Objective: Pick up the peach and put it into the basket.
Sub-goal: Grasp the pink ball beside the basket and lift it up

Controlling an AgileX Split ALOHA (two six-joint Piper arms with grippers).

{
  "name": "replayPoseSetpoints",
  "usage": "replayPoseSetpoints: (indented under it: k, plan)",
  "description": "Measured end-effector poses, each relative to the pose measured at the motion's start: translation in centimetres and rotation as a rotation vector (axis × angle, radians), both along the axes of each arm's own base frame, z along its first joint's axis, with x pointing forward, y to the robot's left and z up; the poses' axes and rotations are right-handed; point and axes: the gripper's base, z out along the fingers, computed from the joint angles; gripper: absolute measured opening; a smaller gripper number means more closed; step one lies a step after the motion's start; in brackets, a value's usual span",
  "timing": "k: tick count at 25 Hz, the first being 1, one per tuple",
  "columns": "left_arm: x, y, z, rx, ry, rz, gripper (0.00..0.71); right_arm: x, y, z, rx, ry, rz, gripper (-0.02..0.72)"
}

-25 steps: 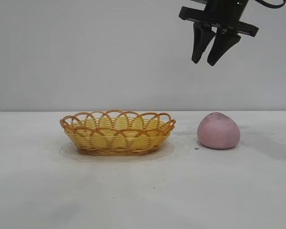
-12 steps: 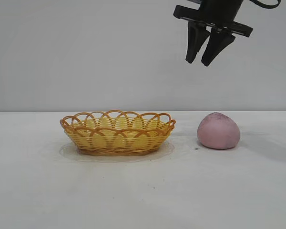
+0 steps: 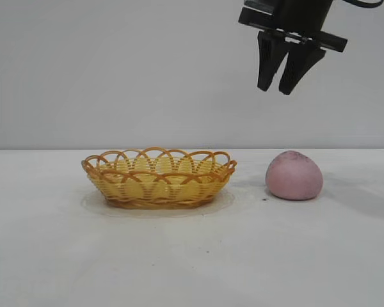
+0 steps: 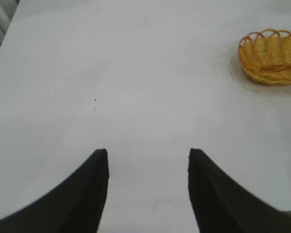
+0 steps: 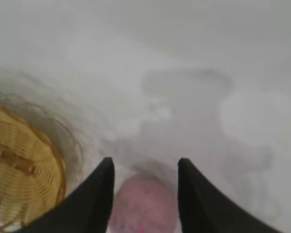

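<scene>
The right gripper [image 3: 280,88] is hanging high above the peach [image 3: 294,175], fingers parted and gripping nothing. The peach is sitting on the table [image 3: 192,256] at the basket's [image 3: 159,177] three o'clock, apart. The left gripper [image 4: 148,194] is gaping empty over bare table.

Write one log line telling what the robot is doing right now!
right pincer: open, high above peach | peach: on table, beside basket | basket: empty | left pincer: open, parked over bare table
</scene>
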Motion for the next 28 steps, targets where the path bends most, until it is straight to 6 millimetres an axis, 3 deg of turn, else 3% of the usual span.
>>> replayPoseSetpoints:
  k: [6,17,19,23,28]
  plan:
    - [0.0,0.0,-0.1,0.0,0.002,0.0,0.326,-0.3,-0.2,-2.1,-0.054,0.115,0.025,0.305]
    - [0.0,0.0,-0.1,0.0,0.004,0.0,0.326,0.5,0.4,-9.1,-0.063,0.278,0.018,0.305]
    - [0.0,0.0,-0.1,0.0,0.004,0.0,0.326,0.3,0.4,-9.8,-0.066,0.284,0.045,0.177]
    - [0.1,0.0,-0.2,0.0,0.005,0.0,0.326,-0.3,1.3,-8.8,-0.083,0.255,0.092,0.0]
    - [0.1,0.0,-0.2,0.0,0.005,0.0,0.326,-1.0,3.0,-4.5,-0.055,0.158,0.139,0.0]
